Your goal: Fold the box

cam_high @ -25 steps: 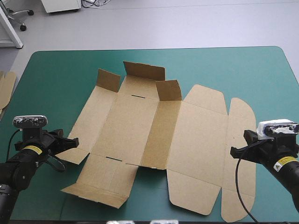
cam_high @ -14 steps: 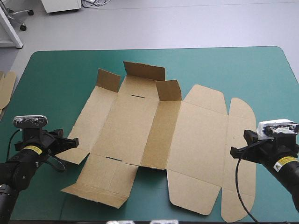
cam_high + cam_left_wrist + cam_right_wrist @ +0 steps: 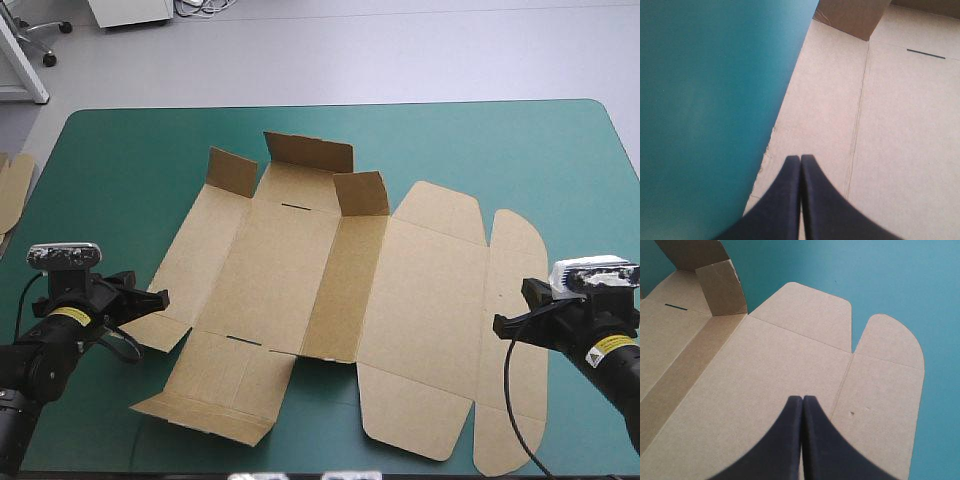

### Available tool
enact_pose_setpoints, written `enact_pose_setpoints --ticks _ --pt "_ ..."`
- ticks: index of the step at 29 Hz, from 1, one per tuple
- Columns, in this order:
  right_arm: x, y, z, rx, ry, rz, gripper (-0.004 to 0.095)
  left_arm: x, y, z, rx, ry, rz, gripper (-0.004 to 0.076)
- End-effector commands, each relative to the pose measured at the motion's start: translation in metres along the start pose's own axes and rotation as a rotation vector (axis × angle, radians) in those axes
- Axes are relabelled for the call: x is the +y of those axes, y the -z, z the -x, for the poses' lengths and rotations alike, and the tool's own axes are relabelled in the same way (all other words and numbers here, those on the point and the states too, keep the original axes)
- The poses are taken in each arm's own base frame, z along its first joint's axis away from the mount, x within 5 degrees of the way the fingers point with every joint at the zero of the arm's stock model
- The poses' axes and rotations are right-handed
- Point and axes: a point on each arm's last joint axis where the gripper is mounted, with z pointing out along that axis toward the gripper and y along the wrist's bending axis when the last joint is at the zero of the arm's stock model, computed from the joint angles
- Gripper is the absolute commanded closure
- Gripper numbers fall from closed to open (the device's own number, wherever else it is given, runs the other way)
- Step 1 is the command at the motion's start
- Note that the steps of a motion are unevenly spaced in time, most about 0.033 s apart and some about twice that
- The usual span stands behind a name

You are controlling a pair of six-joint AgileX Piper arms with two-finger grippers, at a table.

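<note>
The brown box (image 3: pixel 330 290) lies mostly flat in the middle of the teal-green table, with three short flaps raised at its far side (image 3: pixel 310 155). My left gripper (image 3: pixel 160 298) hovers at the box's left edge, fingers shut in one point over the board (image 3: pixel 800 159). The box's left panel (image 3: pixel 880 125) spreads ahead of it. My right gripper (image 3: pixel 497 324) is shut too, poised above the box's right panel (image 3: pixel 765 385), its tip (image 3: pixel 802 399) near a crease. Ahead of it lie a rounded flap (image 3: pixel 890 345) and a raised flap (image 3: pixel 720 287). Neither gripper holds anything.
An edge of more brown board (image 3: pixel 12 190) shows at the table's left edge. Bare teal-green cover (image 3: pixel 480 140) runs along the far side and the left (image 3: pixel 700 110) of the box.
The left arm has shifted very slightly; the box and the right arm have not moved.
</note>
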Motion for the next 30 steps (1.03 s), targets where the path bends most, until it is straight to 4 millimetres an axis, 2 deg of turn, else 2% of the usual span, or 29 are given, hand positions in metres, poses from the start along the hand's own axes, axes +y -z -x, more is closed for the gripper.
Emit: enact_pose_setpoints --ticks 1,7,11,15,18,22,26,30 --pt "0.001 0.003 0.016 -0.093 0.011 0.004 0.0942 -0.002 -0.001 0.028 -0.085 0.017 -0.010 0.0738" --pt "0.001 -0.005 0.016 -0.062 0.011 0.000 0.0942 -0.006 -0.023 0.065 -0.024 0.020 -0.029 0.0736" --pt "0.001 -0.007 0.015 -0.052 0.010 -0.002 0.0942 -0.012 -0.039 0.078 0.028 0.014 -0.091 0.0727" --pt "0.001 -0.008 0.016 -0.052 0.010 -0.002 0.0942 -0.010 -0.054 0.085 0.059 0.081 -0.143 0.0724" --pt "0.001 -0.008 0.015 -0.050 0.010 -0.002 0.0942 0.002 -0.066 0.084 0.117 0.173 -0.251 0.0724" --pt "0.001 -0.008 0.015 -0.050 0.010 -0.002 0.0942 0.036 -0.070 0.086 0.095 0.354 -0.393 0.0724" --pt "0.001 -0.008 0.016 -0.055 0.010 -0.001 0.0942 0.052 -0.069 0.084 0.130 0.338 -0.498 0.0724" --pt "0.001 -0.008 0.016 -0.056 0.010 -0.001 0.0941 0.055 -0.085 0.077 0.211 0.326 -0.569 0.0721"
